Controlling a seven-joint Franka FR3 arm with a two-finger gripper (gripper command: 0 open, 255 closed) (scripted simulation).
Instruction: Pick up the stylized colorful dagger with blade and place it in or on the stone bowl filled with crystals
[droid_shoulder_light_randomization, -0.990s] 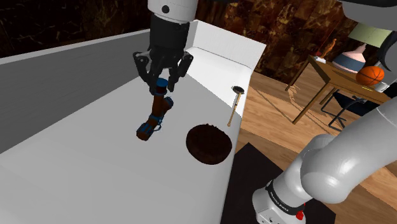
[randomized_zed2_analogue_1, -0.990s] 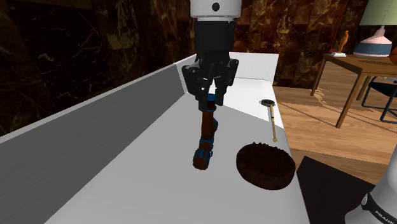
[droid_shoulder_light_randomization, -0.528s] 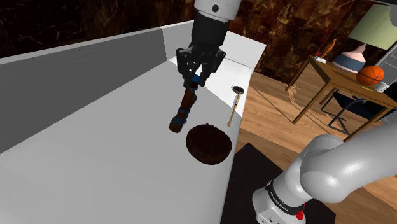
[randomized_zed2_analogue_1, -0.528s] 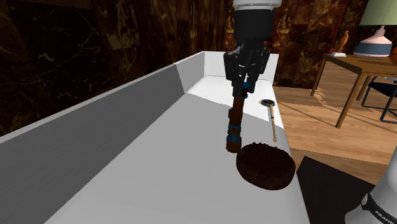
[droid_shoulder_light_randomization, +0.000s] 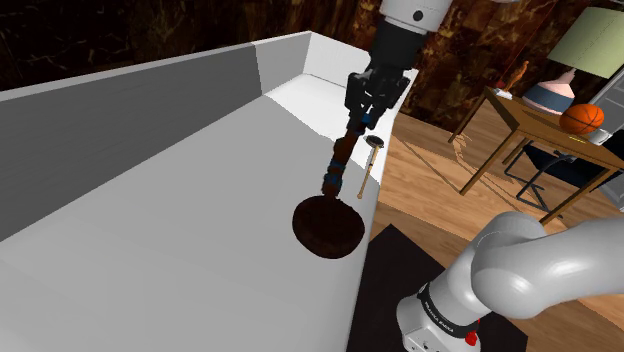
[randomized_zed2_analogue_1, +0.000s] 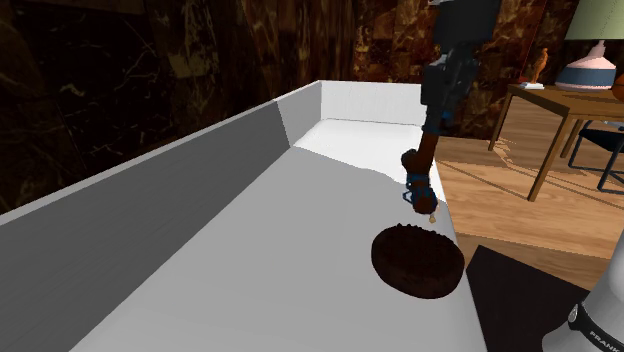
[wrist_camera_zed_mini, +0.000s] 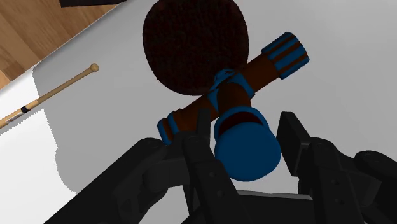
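Note:
My gripper (droid_shoulder_light_randomization: 363, 115) is shut on the upper end of a brown dagger (droid_shoulder_light_randomization: 338, 168) with blue bands, which hangs down from it. The dagger's lower tip is just above the far rim of a dark brown round bowl (droid_shoulder_light_randomization: 328, 230) near the white counter's edge. From the second exterior view the gripper (randomized_zed2_analogue_1: 437, 122) holds the dagger (randomized_zed2_analogue_1: 417, 176) above and beyond the bowl (randomized_zed2_analogue_1: 418, 263). In the wrist view the black fingers (wrist_camera_zed_mini: 198, 160) clasp the dagger (wrist_camera_zed_mini: 245, 79) beside its blue round knob, with the bowl (wrist_camera_zed_mini: 191, 38) behind it.
A thin wooden stick (droid_shoulder_light_randomization: 364, 176) with a black head lies on the counter (droid_shoulder_light_randomization: 180, 240) near its edge, just beyond the bowl. A low white wall (droid_shoulder_light_randomization: 130, 110) runs along the counter's far side. A wooden table (droid_shoulder_light_randomization: 540, 125) with a lamp and ball stands on the floor.
The arm has carried the dagger from over the middle of the counter toward the shoulder view's right, to above the bowl's far rim. The grip has stayed shut.

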